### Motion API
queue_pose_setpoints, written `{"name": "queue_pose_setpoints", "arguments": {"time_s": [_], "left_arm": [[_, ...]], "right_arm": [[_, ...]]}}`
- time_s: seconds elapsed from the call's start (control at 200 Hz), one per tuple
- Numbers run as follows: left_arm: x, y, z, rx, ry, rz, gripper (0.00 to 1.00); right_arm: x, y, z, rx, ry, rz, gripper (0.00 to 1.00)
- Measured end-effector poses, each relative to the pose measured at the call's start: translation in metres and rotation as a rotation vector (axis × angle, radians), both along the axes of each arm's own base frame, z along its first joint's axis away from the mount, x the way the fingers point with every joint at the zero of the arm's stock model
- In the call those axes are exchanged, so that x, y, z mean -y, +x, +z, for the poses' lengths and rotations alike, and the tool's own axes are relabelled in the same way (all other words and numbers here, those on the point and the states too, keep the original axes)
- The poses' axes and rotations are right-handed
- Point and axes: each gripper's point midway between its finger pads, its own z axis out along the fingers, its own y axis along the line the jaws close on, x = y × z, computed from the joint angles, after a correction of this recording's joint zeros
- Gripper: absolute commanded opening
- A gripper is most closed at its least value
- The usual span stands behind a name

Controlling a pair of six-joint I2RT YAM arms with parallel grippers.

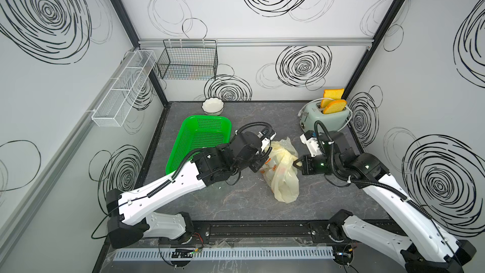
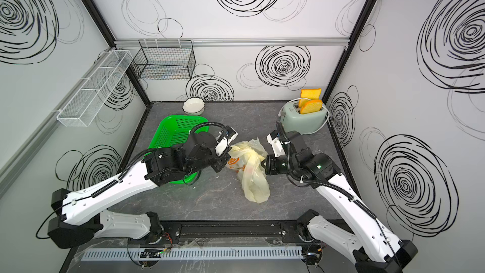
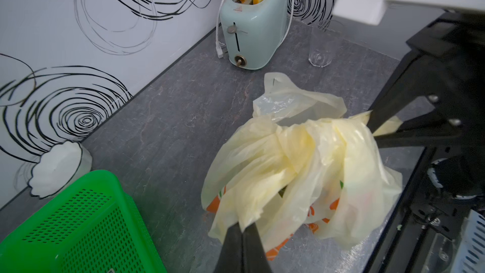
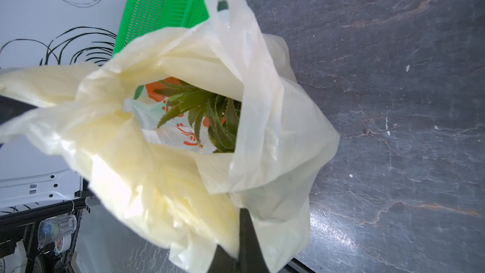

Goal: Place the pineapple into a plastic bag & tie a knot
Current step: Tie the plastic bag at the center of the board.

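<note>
The plastic bag holds the pineapple, right of the basket.

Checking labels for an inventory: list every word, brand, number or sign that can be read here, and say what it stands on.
No text here can be read.
plastic bag: orange printed characters, creased and blurred, unreadable.
toaster: small red mark near the top of its end face, too small to read.

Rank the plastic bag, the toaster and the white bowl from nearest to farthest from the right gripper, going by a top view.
1. plastic bag, pinched by the right gripper, mid-table.
2. toaster, back right corner.
3. white bowl, far back left.
</note>
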Motion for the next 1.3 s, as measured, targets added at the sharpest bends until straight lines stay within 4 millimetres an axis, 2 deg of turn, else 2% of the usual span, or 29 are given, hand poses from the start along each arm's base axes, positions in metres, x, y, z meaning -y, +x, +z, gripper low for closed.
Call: {"name": "queue_pose_setpoints", "arguments": {"time_s": [0.15, 0.28, 0.52, 0.735, 0.92, 1.106, 1.301], "left_arm": [[-0.001, -0.003, 0.018, 0.113, 0.016, -0.019, 0.00], [-0.007, -0.001, 0.016, 0.190, 0.070, -0.014, 0.00], [-0.029, 0.009, -0.026, 0.193, 0.136, 0.032, 0.00], [-0.036, 0.002, -0.061, 0.137, 0.089, 0.037, 0.00], [-0.043, 0.005, -0.087, 0.078, 0.017, 0.081, 0.00], [-0.043, 0.011, -0.094, 0.045, -0.068, 0.112, 0.00], [-0.046, 0.012, -0.098, 0.035, -0.105, 0.137, 0.00]], "right_arm": [[0.004, 0.000, 0.005, 0.011, -0.002, -0.020, 0.00], [0.011, 0.000, 0.004, 0.007, -0.024, -0.056, 0.00], [0.039, 0.000, -0.007, -0.028, -0.126, -0.193, 0.00], [0.059, 0.002, -0.022, -0.065, -0.226, -0.289, 0.00], [0.077, 0.004, -0.041, -0.096, -0.312, -0.363, 0.00], [0.085, 0.006, -0.061, -0.132, -0.330, -0.407, 0.00], [0.085, 0.008, -0.069, -0.128, -0.313, -0.416, 0.00]]}}
